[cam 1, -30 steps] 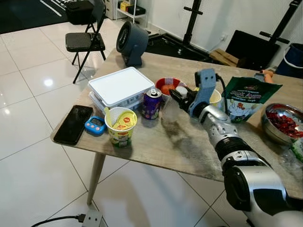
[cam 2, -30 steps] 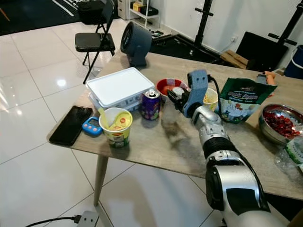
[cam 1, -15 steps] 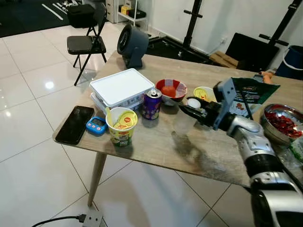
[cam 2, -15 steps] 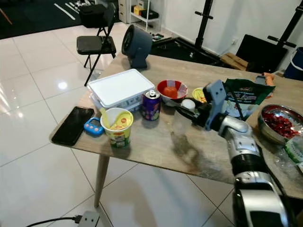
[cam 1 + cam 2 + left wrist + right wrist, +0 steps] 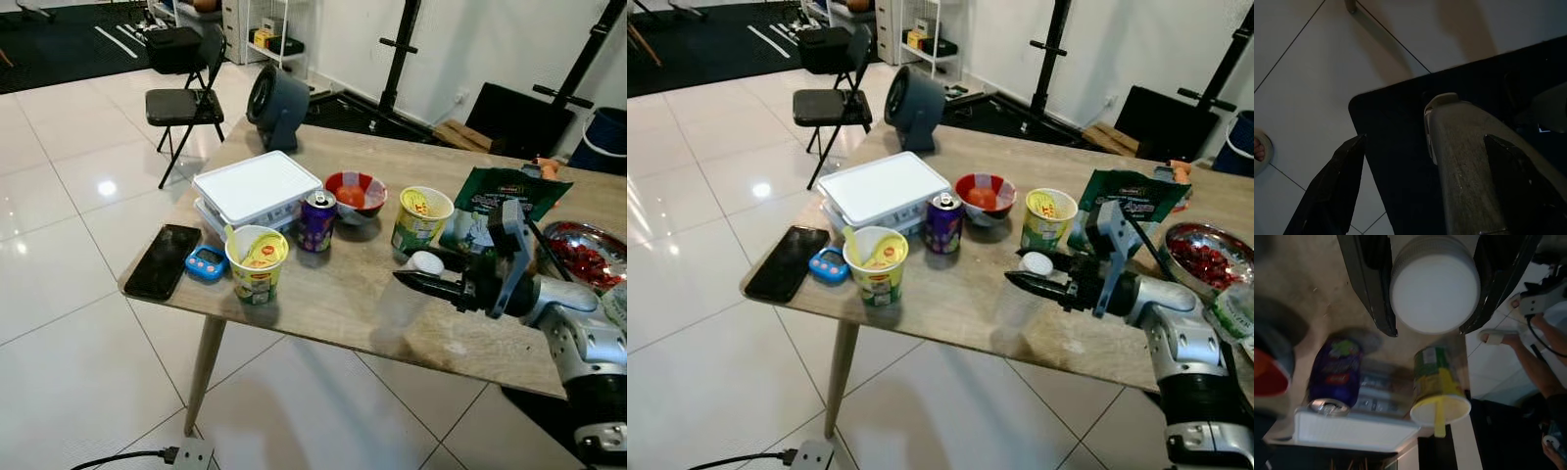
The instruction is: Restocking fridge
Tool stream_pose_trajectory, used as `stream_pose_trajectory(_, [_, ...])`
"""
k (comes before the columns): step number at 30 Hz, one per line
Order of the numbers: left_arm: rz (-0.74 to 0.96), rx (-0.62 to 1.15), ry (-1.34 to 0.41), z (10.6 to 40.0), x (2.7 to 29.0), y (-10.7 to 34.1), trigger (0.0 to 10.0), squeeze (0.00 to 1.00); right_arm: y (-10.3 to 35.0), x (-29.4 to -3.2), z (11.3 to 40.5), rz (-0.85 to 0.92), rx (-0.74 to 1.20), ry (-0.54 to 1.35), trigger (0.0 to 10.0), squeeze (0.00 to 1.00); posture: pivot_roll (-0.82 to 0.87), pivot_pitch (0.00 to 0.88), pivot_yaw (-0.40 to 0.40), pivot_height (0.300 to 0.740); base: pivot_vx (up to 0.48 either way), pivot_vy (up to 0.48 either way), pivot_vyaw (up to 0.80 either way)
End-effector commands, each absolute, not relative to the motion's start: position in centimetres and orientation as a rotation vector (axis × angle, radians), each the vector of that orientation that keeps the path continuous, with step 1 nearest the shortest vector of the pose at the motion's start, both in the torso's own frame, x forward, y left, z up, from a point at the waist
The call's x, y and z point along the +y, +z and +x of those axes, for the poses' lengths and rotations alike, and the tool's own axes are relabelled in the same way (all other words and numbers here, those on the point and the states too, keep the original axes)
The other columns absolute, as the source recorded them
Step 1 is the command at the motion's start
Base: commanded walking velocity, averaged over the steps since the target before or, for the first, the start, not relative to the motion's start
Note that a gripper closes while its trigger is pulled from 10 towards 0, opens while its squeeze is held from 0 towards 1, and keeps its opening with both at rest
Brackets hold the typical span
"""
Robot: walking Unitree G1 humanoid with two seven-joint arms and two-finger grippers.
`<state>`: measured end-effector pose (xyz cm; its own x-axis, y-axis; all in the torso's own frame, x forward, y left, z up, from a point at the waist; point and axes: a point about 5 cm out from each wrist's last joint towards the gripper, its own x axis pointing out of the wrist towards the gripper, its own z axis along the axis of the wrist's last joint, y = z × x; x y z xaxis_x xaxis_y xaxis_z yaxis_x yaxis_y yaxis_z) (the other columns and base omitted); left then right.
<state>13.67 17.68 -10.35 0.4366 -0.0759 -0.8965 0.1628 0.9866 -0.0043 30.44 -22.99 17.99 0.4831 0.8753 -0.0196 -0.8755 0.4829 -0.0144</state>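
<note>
Right gripper (image 5: 1034,284) reaches out level above the wooden table (image 5: 950,304), fingers pointing toward the robot's left. Its two black fingers (image 5: 1369,281) are closed against the sides of a clear bottle with a white cap (image 5: 1435,289); in the eye views the cap (image 5: 1036,263) sits just above the fingers, and the see-through body (image 5: 1011,308) hangs below them, over the table's near edge. Whether the bottle's base touches the tabletop cannot be told.

On the table, to the robot's left of the gripper: a yellow noodle cup (image 5: 876,264) with a spoon in it, a purple drink can (image 5: 943,221), a white lidded box (image 5: 884,188), a red bowl (image 5: 984,196), a black phone (image 5: 787,262) and a small blue timer (image 5: 829,263) beside it. Behind the gripper stand a second yellow cup (image 5: 1047,218) and a green snack bag (image 5: 1122,211). A grey fan (image 5: 912,105) stands at the far edge. A steel bowl of red food (image 5: 1200,253) lies to the right.

Left gripper (image 5: 1420,161) hangs over tiled floor (image 5: 1298,63), fingers spread wide, nothing between them.
</note>
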Motion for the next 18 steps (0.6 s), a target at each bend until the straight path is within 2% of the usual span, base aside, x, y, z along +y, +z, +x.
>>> stream_pose_trajectory(1, [0.082, 1.229, -0.17, 10.9, 17.4, -11.3, 10.0, 0.0, 18.0, -23.3, 30.3, -0.025, 0.014, 1.062, 10.0, 0.0, -0.07, 0.032, -0.073, 0.74, -0.259, 0.0, 0.0])
stream_pose_trajectory(14, [0.072, 1.231, -0.162, 10.9, 17.5, -11.3, 10.0, 0.0, 16.1, -24.3, 28.4, -0.03, 0.145, 1.039, 10.0, 0.0, -0.08, 0.033, -0.07, 0.74, -0.267, 0.0, 0.0])
stream_pose_trajectory(18, [0.068, 1.229, -0.164, 11.0, 17.4, -11.3, 10.0, 0.0, 13.6, -25.6, 28.9, -0.14, 0.262, 0.898, 10.0, 0.0, -0.08, 0.032, -0.072, 0.74, -0.277, 0.0, 0.0])
